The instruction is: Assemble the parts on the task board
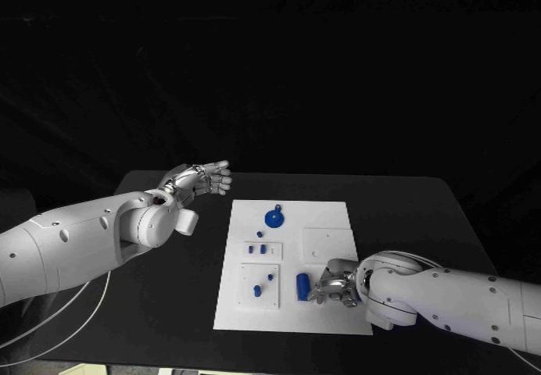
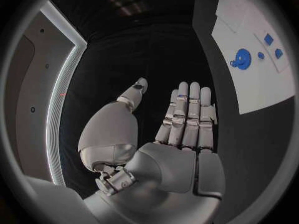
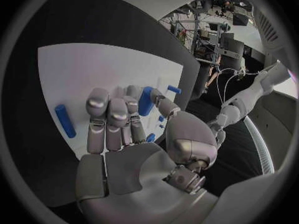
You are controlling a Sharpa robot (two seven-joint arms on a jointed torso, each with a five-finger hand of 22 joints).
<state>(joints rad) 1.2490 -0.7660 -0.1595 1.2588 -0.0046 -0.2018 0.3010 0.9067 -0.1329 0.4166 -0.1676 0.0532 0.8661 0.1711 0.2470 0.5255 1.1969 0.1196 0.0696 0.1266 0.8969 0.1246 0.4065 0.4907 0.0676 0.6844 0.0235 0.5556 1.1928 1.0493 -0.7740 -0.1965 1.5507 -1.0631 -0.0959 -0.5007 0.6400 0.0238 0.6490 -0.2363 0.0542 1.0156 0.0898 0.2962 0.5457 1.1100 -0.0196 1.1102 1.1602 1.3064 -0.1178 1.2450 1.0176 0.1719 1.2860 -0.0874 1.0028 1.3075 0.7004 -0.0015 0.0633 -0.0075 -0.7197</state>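
1. You have a white task board (image 1: 327,226) lying flat in the middle of the table.
2. A round blue part (image 1: 275,216) lies near its far edge.
3. A blue bar (image 1: 302,286) lies near its front.
4. Several small blue pieces (image 1: 260,249) sit on its left side.

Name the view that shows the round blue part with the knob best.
Head view: the round blue part lies unobstructed on the task board. The left wrist view shows it larger, but near the rim. I cannot pick it out in the right wrist view.

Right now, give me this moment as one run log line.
left hand: open, off the board | right hand: over board near edge, beside long blue part, grip unclear | round part: lying on board
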